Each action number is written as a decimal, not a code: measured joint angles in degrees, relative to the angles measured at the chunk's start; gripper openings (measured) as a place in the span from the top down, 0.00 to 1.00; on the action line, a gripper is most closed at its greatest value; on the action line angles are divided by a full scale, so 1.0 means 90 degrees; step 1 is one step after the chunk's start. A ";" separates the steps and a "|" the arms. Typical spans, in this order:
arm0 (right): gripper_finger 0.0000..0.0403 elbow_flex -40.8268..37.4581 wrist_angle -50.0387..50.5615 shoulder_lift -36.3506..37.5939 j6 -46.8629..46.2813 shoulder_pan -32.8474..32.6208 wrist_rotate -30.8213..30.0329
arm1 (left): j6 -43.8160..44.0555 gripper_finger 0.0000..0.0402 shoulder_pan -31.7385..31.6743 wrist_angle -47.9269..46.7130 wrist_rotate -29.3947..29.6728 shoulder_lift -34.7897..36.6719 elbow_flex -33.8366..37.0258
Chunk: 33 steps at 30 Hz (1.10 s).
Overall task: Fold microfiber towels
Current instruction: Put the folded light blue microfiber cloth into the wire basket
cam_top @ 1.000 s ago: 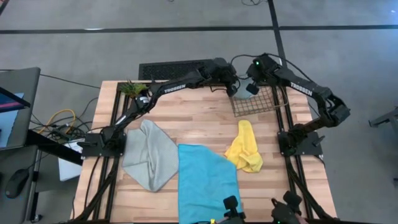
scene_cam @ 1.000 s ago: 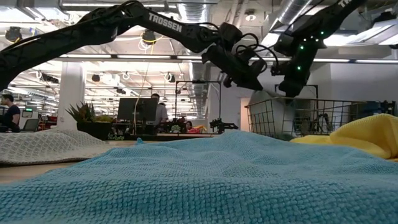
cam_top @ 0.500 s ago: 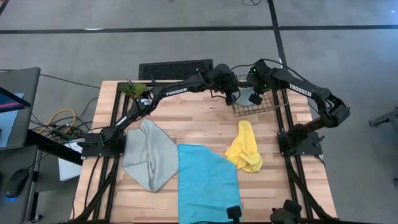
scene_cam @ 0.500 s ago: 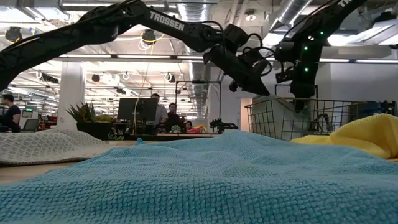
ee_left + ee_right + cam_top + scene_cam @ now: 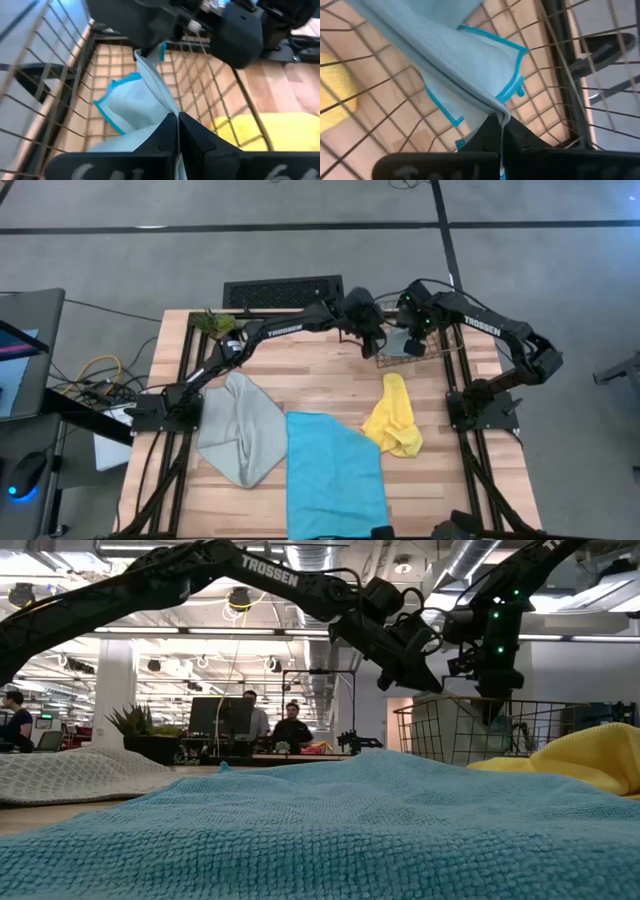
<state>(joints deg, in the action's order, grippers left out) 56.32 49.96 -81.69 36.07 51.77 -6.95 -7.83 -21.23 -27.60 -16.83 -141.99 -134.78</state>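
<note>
Where the two dark arms meet at the far right of the wooden table (image 5: pixel 310 375), the high view shows the left gripper (image 5: pixel 372 345) and right gripper (image 5: pixel 413 345) over the wire mesh basket (image 5: pixel 447 348), with the pale blue towel (image 5: pixel 397 340) between them. Nearer, the grey-green towel (image 5: pixel 240 428), cyan towel (image 5: pixel 333 472) and yellow towel (image 5: pixel 395 416) lie on the table.

In the low view, both grippers hang at the basket's rim, and people sit at desks in the room behind.

In the left wrist view, the left fingers (image 5: pixel 195 137) are pressed together on a fold of the pale blue towel inside the basket.

In the right wrist view, the right fingers (image 5: pixel 487 135) pinch the towel's blue-trimmed edge above the mesh.
</note>
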 joint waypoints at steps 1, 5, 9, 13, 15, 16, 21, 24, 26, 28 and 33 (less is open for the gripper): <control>0.96 -0.0003 0.0041 0.0000 0.0001 0.0000 0.0034 | -0.0001 1.00 0.0022 -0.0066 -0.0010 0.0000 0.0000; 0.96 -0.0006 0.0186 -0.0005 0.0037 0.0000 0.0057 | 0.0040 1.00 0.0068 -0.0137 -0.0094 -0.0070 0.0000; 0.96 -0.0008 0.0232 -0.0005 0.0064 -0.0002 0.0118 | -0.0044 1.00 0.0129 -0.0143 -0.0110 -0.0070 -0.0001; 0.96 -0.0008 0.0235 -0.0005 0.0062 -0.0001 0.0130 | -0.0120 1.00 0.0152 -0.0117 -0.0111 -0.0070 -0.0001; 0.95 -0.0008 0.0235 -0.0007 0.0052 -0.0002 0.0132 | 0.0061 1.00 0.0151 -0.0129 -0.0081 -0.0070 -0.0001; 0.94 -0.0008 0.0238 -0.0007 0.0050 -0.0002 0.0148 | 0.0167 1.00 0.0153 -0.0130 -0.0059 -0.0070 -0.0002; 0.90 -0.0013 0.0289 -0.0007 0.0045 0.0000 0.0236 | 0.0354 1.00 0.0171 -0.0147 -0.0061 -0.0070 -0.0002; 0.89 -0.0018 0.0336 -0.0012 0.0045 0.0007 0.0191 | 0.0319 1.00 0.0195 -0.0153 -0.0058 -0.0070 -0.0002; 0.88 -0.0018 0.0375 -0.0012 0.0045 0.0010 0.0178 | 0.0320 0.99 0.0206 -0.0162 -0.0076 -0.0070 -0.0002; 0.87 -0.0018 0.0429 -0.0012 0.0042 0.0010 0.0173 | 0.0326 0.97 0.0221 -0.0166 -0.0079 -0.0070 -0.0002; 0.83 -0.0018 0.0470 -0.0012 0.0040 0.0015 0.0124 | 0.0327 0.86 0.0318 -0.0188 -0.0099 -0.0066 -0.0007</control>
<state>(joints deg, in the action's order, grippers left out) 56.16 54.19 -81.80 36.42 51.90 -5.83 -4.89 -18.37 -29.29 -17.73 -142.58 -134.85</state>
